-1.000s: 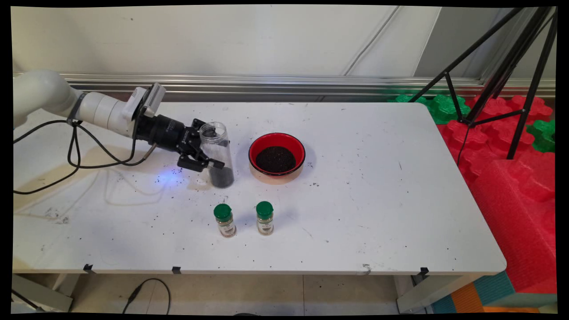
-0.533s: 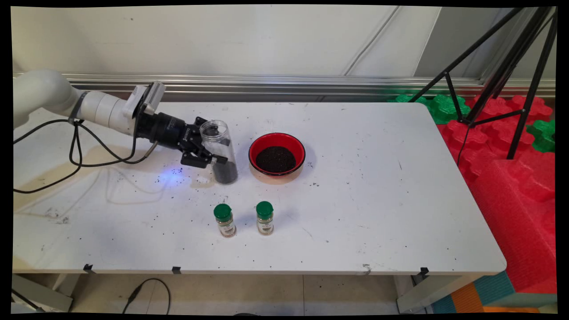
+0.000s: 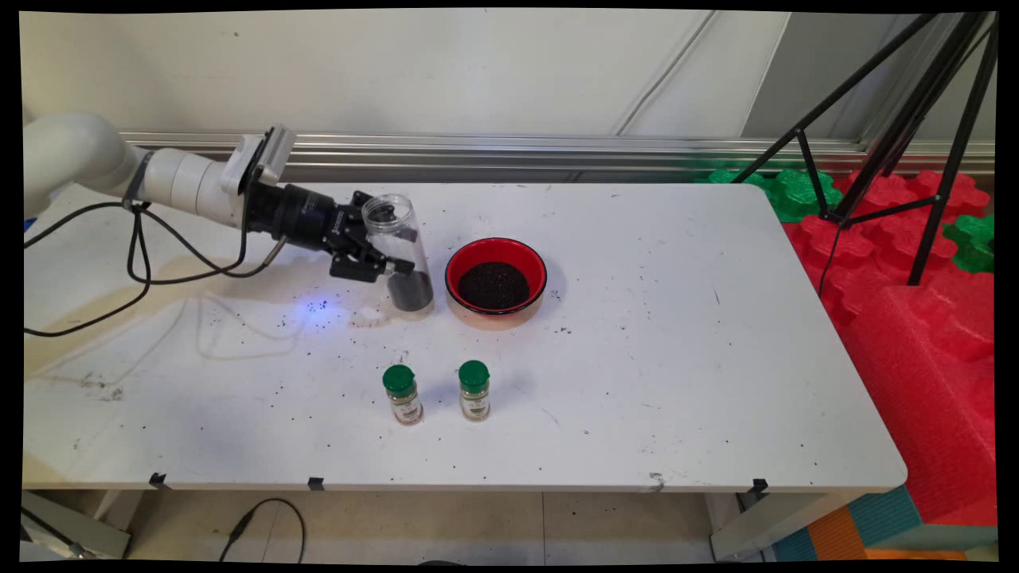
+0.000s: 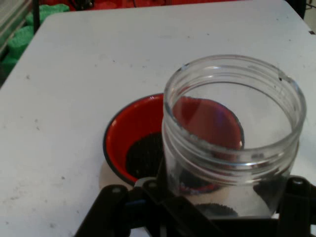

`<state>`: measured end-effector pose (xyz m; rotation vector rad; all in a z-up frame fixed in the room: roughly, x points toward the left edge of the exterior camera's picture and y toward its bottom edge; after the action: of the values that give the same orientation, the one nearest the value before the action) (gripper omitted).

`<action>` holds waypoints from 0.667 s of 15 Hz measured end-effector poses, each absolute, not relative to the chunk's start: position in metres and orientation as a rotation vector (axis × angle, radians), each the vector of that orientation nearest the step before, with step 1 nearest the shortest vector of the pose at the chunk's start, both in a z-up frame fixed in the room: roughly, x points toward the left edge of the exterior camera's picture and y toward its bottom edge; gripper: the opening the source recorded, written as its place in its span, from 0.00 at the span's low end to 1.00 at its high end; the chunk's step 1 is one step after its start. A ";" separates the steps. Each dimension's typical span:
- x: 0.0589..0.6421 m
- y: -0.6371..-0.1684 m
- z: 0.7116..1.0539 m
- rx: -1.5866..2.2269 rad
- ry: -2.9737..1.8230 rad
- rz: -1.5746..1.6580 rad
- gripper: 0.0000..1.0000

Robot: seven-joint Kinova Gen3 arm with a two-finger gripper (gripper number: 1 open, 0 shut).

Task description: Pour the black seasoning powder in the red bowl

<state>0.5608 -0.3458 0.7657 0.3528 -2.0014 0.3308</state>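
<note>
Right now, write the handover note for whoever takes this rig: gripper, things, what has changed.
Gripper: the black two-finger gripper is shut on the clear plastic jar, which holds dark grains in its bottom and has no lid.
Things: the jar is tilted and lifted off the white table, just left of the red bowl of dark grains. Two small green-capped spice bottles stand nearer the front edge.
Changed: over the last second the jar has risen and moved toward the bowl. Bowl and bottles have not moved.
</note>
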 end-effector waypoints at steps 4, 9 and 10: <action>0.559 -0.352 0.783 0.367 -1.987 0.367 0.00; 0.561 -0.363 0.809 0.377 -1.977 0.424 0.00; 0.562 -0.365 0.814 0.378 -1.975 0.435 0.00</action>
<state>0.5616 -0.3654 0.8141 0.3776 -1.9748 0.4351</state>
